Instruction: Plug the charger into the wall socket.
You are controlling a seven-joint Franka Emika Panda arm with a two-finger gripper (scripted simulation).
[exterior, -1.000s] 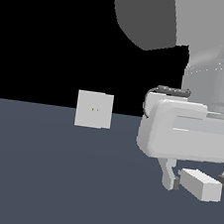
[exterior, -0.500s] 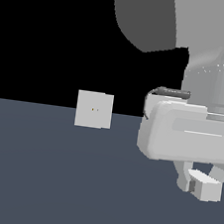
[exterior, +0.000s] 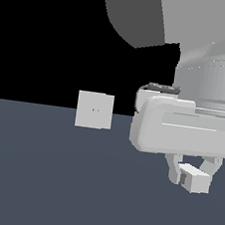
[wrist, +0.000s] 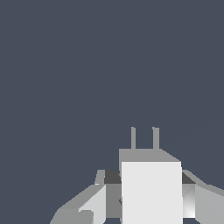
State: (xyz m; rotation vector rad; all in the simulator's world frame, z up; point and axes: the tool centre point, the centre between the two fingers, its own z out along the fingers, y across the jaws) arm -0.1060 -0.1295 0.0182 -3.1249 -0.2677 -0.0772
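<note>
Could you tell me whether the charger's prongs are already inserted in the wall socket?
No, the charger sits in the end effector, well apart from the wall socket at the exterior view's left.

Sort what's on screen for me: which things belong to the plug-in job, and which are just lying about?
Part of the job:
- charger, held in the gripper
- wall socket, standing apart on the exterior view's left

Just lying about:
- nothing else visible except the bare floor

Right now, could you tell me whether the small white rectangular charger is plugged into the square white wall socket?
Not plugged in. The charger sits between the gripper fingers, well apart from the wall socket; both prongs are bare in the wrist view.
</note>
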